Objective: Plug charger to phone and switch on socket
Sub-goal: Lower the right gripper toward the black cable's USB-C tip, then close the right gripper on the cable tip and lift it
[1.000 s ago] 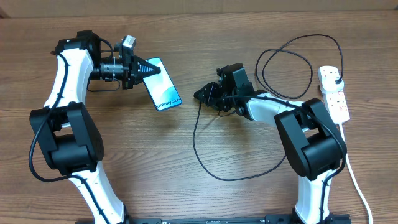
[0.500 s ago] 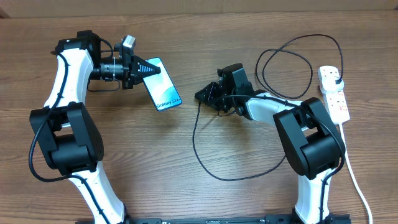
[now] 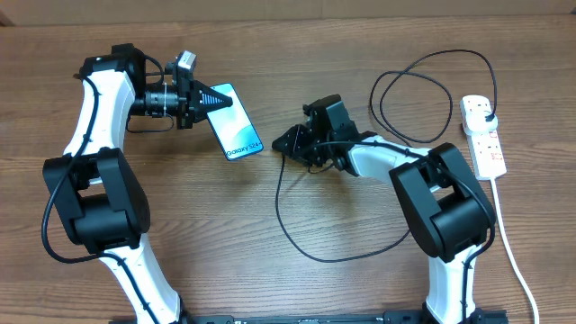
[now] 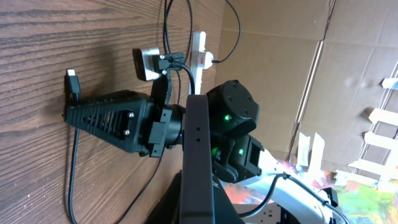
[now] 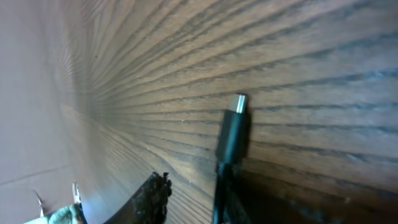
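Wood-grain bench (image 3: 225, 279) fills the scene, with a cardboard wall behind it. The phone (image 3: 239, 130) is near the left side, screen lit, its far end clamped in the closed left pincer (image 3: 227, 102). The left wrist view seems to show it edge-on as a slim dark bar rising between the fingers. The right pincer (image 3: 279, 141) sits just right of the phone, apart from it, still partly open around the charger (image 5: 231, 134) right behind its connector tip (image 4: 73, 83), which juts out over bare wood.

The main risk, I judge, is alignment: the tip is tiny and not yet held at the fingertips, so a slight tilt would let it scrape the phone's edge or twist in the grip instead of seating. Pushing against a phone held by one end could also pivot it in the left pincer. The long cable loops slackly across the bench and may tug the connector sideways. The socket (image 3: 484, 135) lies far right, well apart, its switch not yet pressed
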Controlling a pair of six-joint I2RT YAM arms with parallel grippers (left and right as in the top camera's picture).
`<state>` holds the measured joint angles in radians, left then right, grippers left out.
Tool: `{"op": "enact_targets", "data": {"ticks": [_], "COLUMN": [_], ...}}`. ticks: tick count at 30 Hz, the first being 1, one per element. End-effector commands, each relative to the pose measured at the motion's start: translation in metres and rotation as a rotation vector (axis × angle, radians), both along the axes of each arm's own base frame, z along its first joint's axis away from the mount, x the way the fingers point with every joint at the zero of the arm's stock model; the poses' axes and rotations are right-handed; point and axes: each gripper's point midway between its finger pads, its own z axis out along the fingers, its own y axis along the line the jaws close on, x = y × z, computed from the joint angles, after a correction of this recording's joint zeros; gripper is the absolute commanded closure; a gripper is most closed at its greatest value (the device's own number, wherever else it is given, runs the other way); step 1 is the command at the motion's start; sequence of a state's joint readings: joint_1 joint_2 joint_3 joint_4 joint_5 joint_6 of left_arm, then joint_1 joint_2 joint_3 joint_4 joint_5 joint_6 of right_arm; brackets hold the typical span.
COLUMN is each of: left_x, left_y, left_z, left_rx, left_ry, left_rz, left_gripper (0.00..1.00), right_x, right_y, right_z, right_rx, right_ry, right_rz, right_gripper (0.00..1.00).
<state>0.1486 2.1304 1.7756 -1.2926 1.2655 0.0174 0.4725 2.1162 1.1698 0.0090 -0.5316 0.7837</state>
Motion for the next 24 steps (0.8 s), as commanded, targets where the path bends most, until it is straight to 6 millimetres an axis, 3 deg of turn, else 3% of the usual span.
{"op": "enact_targets", "data": {"ticks": [1, 5, 11, 16, 20, 24], "left_x": [0.004, 0.004, 0.003, 0.003, 0.003, 0.002], "left_y": [0.000, 0.000, 0.000, 0.000, 0.001, 0.000], "left_z": [0.018, 0.018, 0.018, 0.017, 0.014, 0.018], "left_rx": [-0.059, -0.059, -0.060, -0.058, -0.040, -0.063], "left_ry": [-0.017, -0.017, -0.014, -0.007, -0.003, -0.001], "left_rz": [0.015, 0.015, 0.015, 0.017, 0.016, 0.017], "left_gripper": [0.96, 0.96, 0.96, 0.96, 0.96, 0.96], "right_x": [-0.014, -0.015, -0.007, -0.012, -0.013, -0.009], "right_y": [-0.017, -0.016, -0.011, -0.006, -0.005, -0.001], "right_z": [-0.049, -0.057, -0.050, -0.041, -0.025, 0.008], "right_rx": [-0.101, -0.093, -0.063, 0.021, 0.121, 0.243], "right_ry": [0.097, 0.121, 0.090, 0.120, 0.100, -0.006], "right_rz": [-0.049, -0.060, -0.068, -0.018, 0.071, 0.189], "right_gripper": [0.75, 0.89, 0.95, 0.96, 0.96, 0.96]}}
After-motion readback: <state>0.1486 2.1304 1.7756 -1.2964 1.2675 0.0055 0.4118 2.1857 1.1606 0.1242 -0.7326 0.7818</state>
